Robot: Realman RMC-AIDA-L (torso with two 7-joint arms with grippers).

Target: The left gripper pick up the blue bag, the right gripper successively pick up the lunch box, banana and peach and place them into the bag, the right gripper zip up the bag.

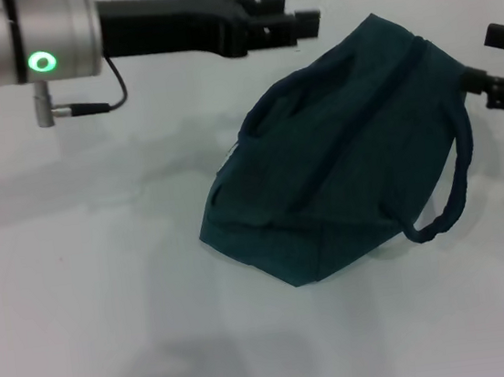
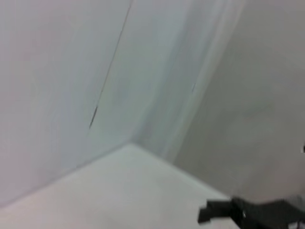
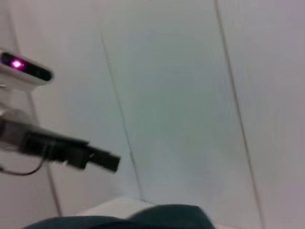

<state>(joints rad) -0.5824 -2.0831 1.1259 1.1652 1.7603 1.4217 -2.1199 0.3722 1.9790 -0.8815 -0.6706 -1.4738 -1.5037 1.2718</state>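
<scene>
The left gripper (image 1: 305, 22) hung above the far side of the white table (image 1: 81, 292), reaching in from the left edge toward the middle, its arm's silver segment (image 1: 17, 38) showing a green light; it stood just beside the upper corner of the blue bag (image 1: 339, 150) but apart from it, holding nothing, and its fingers were about half open. The bag lay slumped on its side toward the right half of the table, its mouth drawn together, one loop handle (image 1: 450, 187) trailing toward the right edge and the other lying flat across the fabric. The right gripper (image 1: 502, 89) sat at the right edge, touching or very near the bag's top seam; its fingers were wide open. In the right wrist view the bag's dark fabric (image 3: 157, 218) filled the near edge, with the left arm (image 3: 62, 149) farther off against the wall panels (image 3: 190, 95). No lunch box, banana or peach showed anywhere, so I judge they were already inside and the closing was done or nearly so, though the zipper itself was hidden. Nothing on the table stood in the way.
</scene>
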